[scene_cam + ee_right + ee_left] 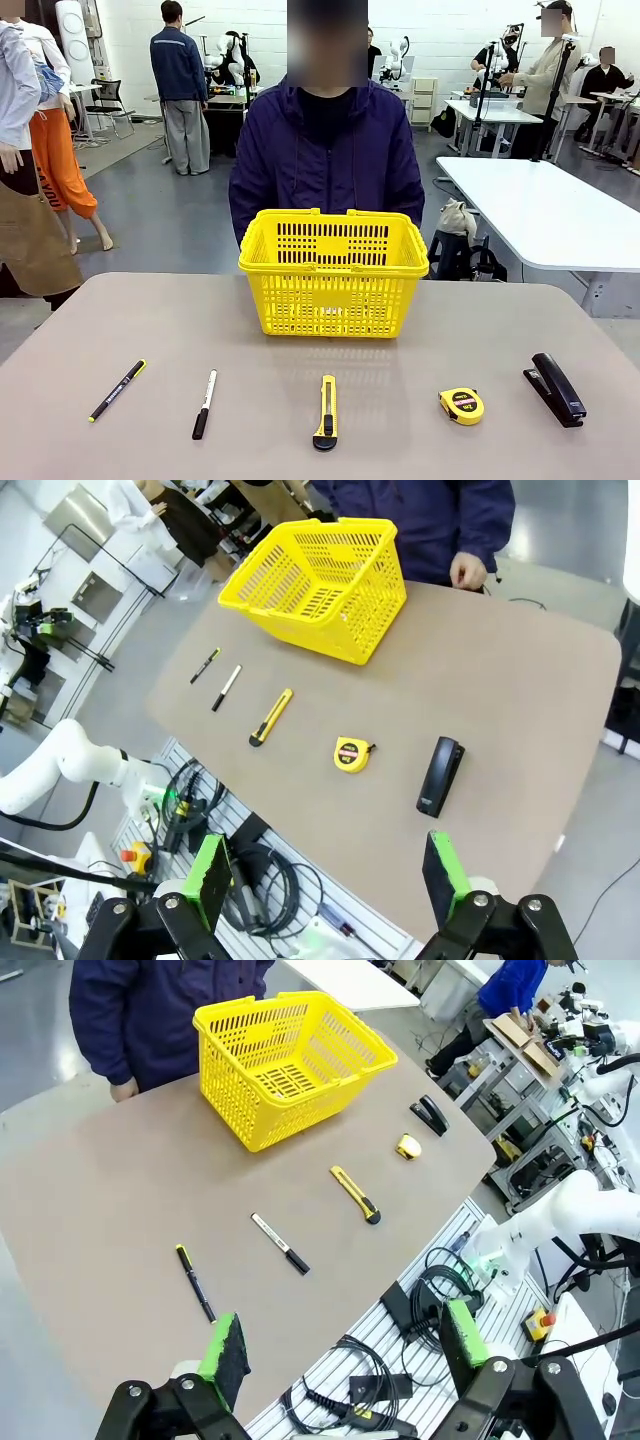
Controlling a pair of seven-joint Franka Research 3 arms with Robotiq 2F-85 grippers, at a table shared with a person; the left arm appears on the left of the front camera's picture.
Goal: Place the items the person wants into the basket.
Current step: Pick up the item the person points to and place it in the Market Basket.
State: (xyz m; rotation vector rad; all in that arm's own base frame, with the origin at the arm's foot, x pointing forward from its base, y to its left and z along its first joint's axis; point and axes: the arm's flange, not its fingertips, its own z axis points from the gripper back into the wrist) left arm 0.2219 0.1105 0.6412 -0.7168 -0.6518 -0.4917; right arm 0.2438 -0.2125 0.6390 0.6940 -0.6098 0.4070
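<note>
Closest to the front camera, five tools lay in one row along the near part of the table [250,330]. From the robot's left they were a slim black pen [117,390] with a yellow end, a white marker [204,403] with a black cap, a yellow-and-black utility knife [326,412], a round yellow tape measure [461,405] and a black stapler [555,388], each well apart from its neighbours. Beyond the knife, at the far side of the table, the yellow basket [330,300] stood upright with its handles folded down on the rim. The person [326,150] in the dark jacket stood just behind it, one hand [467,572] at the table's far edge. The left gripper [342,1330] hung high over the near edge with its green pads spread wide and holding nothing. The right gripper [325,865] hung likewise, jaws wide apart and empty, above the stapler's end of the row.
</note>
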